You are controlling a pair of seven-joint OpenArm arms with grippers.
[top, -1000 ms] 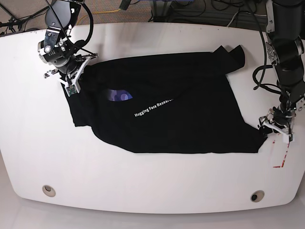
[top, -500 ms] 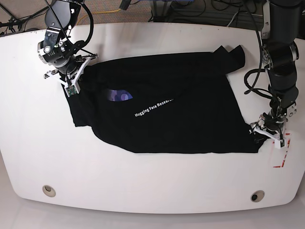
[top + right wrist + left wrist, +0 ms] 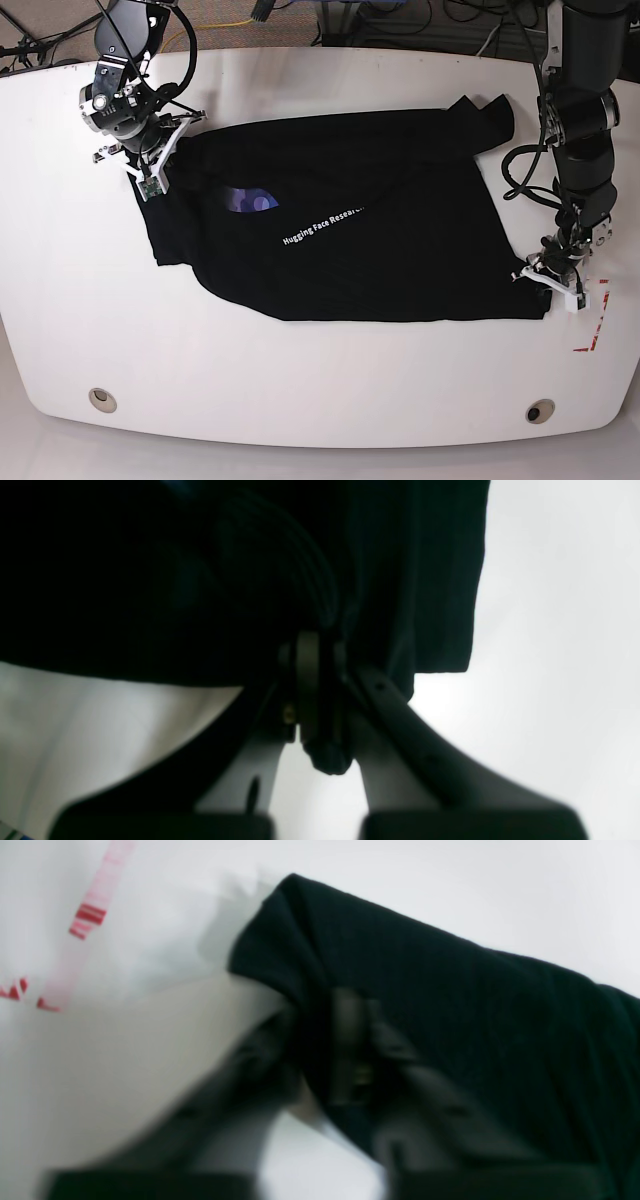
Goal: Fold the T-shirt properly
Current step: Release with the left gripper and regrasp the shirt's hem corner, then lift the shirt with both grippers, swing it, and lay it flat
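The black T-shirt [image 3: 380,240] lies spread across the white table [image 3: 320,390], with white lettering and a bit of purple print showing. On the base view's left, my right gripper [image 3: 150,183] is shut on the shirt's upper-left edge. The right wrist view shows its jaws [image 3: 315,680] pinching the dark fabric [image 3: 150,580]. On the base view's right, my left gripper [image 3: 545,281] sits at the shirt's lower-right corner. In the blurred left wrist view its jaws [image 3: 350,1055] are closing on the black cloth [image 3: 450,1015].
Red tape marks [image 3: 592,330] lie on the table just right of the left gripper, and the tape marks [image 3: 85,920] also show in the left wrist view. Two round grommets [image 3: 101,398] [image 3: 540,411] sit near the front edge. Cables hang behind the far edge.
My left gripper slid left onto the shirt's lower-right corner and is closing on it. The right gripper stayed put, still gripping the shirt.
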